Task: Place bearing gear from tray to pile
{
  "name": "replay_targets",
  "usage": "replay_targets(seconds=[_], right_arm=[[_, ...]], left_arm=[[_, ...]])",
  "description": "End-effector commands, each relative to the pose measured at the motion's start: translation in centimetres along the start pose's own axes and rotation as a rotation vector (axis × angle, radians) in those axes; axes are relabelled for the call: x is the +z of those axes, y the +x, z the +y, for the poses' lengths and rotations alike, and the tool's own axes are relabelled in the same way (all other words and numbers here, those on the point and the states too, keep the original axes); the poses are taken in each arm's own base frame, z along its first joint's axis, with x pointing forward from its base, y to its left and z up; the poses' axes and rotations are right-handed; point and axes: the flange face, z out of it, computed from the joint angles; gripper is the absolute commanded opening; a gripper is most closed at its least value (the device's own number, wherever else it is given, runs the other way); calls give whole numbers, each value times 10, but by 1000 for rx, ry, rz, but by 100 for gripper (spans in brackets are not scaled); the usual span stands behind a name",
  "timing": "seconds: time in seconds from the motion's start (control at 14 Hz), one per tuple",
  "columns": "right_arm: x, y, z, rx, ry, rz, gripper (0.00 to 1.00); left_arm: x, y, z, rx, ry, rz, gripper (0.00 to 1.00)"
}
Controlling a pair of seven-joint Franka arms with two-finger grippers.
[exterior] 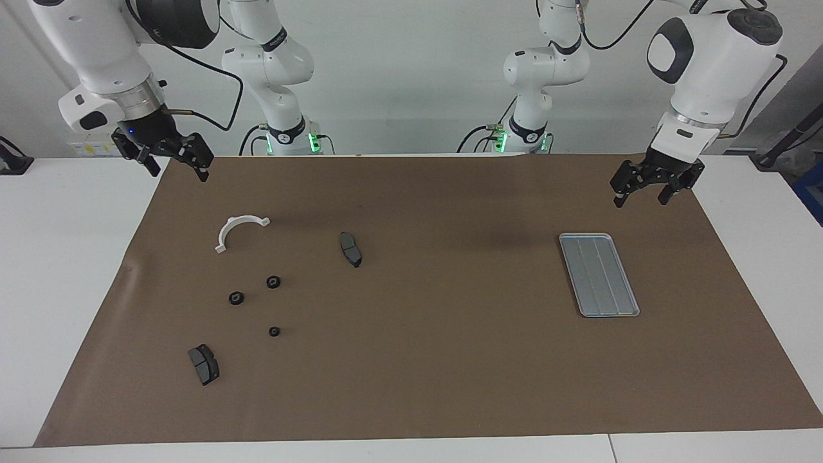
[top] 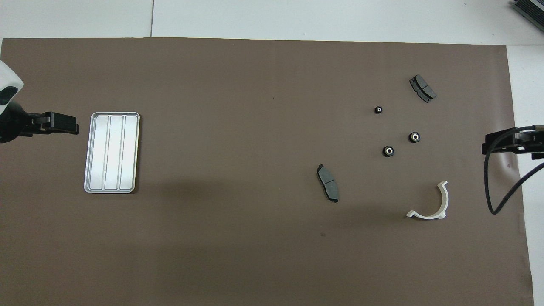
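**Both arms hang idle as tray sits bare and gears lie with the pile**

Your left gripper (exterior: 640, 202) hangs with fingers spread, holding nothing, over the brown mat (exterior: 437, 386) at the upper edge of the facing view, just above the tray (exterior: 599, 275) in the frame. Your right gripper (exterior: 175, 175) hovers at the other upper corner, over the mat's edge, its fingers likewise apart and empty.

The silver tray lies flat in the middle band of the frame at the left arm's end. Its grooved floor shows no gear in either view. The three small black bearing gears lie at the right arm's end, in the lower half of the facing view: one (exterior: 273, 281) highest, one (exterior: 236, 298) beside it and slightly lower, and the smallest (exterior: 274, 332) lowest. Around them sit the white half-ring bracket (exterior: 231, 225) and two dark brake pads (exterior: 351, 249) (exterior: 204, 364), each well apart from the others.

Judged from this layout, nothing is left for you to carry out of the tray.

Should you handle a gear, expect a stiff, dense little part, probably metal, smooth enough to slip and round enough to roll if tipped on edge. Come straight down and close your fingers across its outer rim, not the pale centre bore.
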Motion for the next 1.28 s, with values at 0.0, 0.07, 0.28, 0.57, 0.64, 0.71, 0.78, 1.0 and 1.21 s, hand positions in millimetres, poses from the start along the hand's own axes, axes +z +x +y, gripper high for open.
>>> replay_targets(seconds=[0.0,0.07,0.28,0.57,0.64,0.71,0.78,1.0,1.21], right_arm=[[-4,0,-10,-15,24,-14,100],[-3,-1,-14,-19,25,-20,100],[-2,-1,-12,-3,32,-22,100],[-1,-2,-9,28,50,-26,100],[0,-3,-9,28,50,-28,100],[-1,-4,-9,28,50,-26,100],[-1,-3,-10,25,48,-26,100],[-1,-2,-2,9,46,-17,100],[-1,-2,1,21,48,-16,100]], left_arm=[[-2,-5,-1,-2,4,2,100],[-2,-5,-1,-2,2,2,100],[-2,-5,-1,-2,4,2,100],[-2,-5,-1,-2,2,2,100],[-2,-5,-1,-2,4,2,100],[-2,-5,-1,-2,2,2,100],[-2,-5,-1,-2,2,2,100],[-2,-5,-1,-2,2,2,100],[-2,-5,-1,-2,2,2,100]])
